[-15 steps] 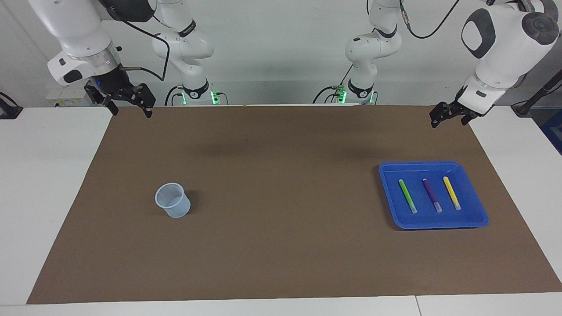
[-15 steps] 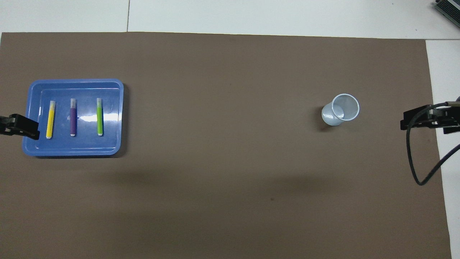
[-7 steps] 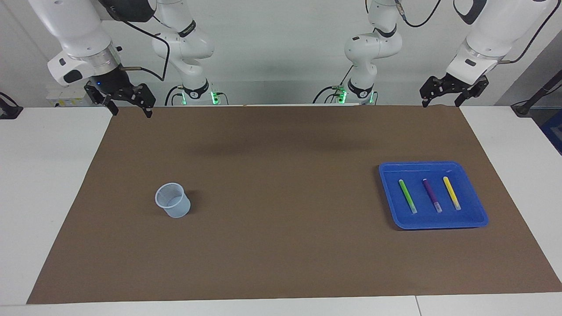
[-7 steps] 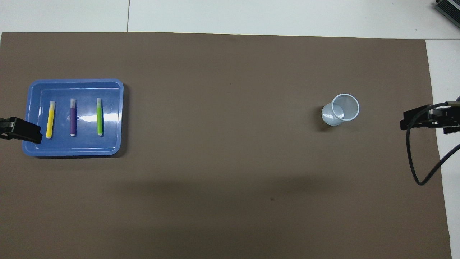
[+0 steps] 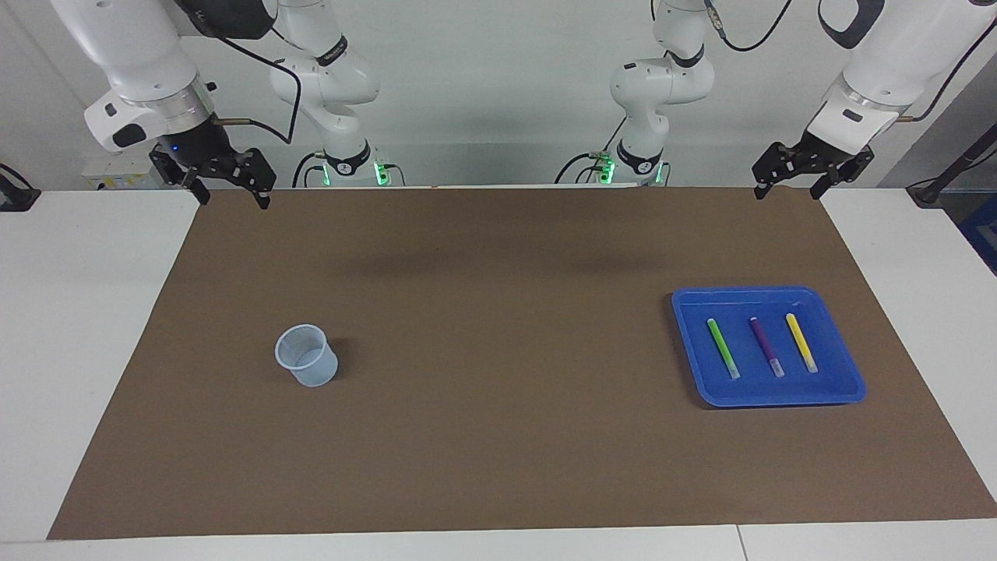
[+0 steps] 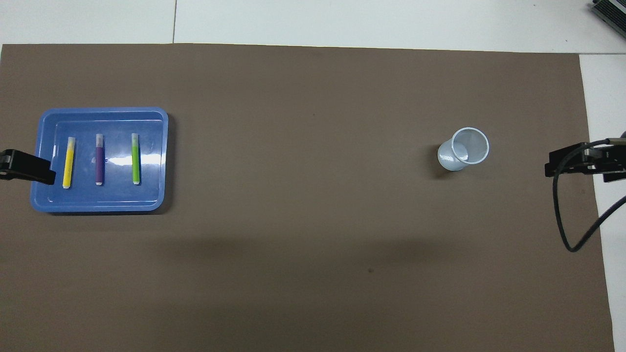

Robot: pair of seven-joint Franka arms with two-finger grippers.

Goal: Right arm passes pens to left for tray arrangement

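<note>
The blue tray (image 5: 779, 396) lies on the brown mat toward the left arm's end; it also shows in the overhead view (image 6: 98, 206). In it lie three pens side by side, apart from each other: green (image 5: 723, 348), purple (image 5: 766, 347) and yellow (image 5: 801, 342). My left gripper (image 5: 787, 189) hangs open and empty in the air over the mat's edge by the robots. One of its fingers (image 6: 29, 167) covers the tray's rim in the overhead view. My right gripper (image 5: 234, 196), with a blue wrist light, waits open and empty over the mat's corner at the right arm's end.
A small translucent pale-blue cup (image 5: 308, 356) stands upright and empty on the mat toward the right arm's end, also seen from overhead (image 6: 464, 149). A black cable (image 6: 567, 215) loops down from the right wrist. White table borders the mat.
The left arm's wrist has risen and turned, so the left gripper now hangs higher and points down. The pens, tray, cup and right arm have not moved.
</note>
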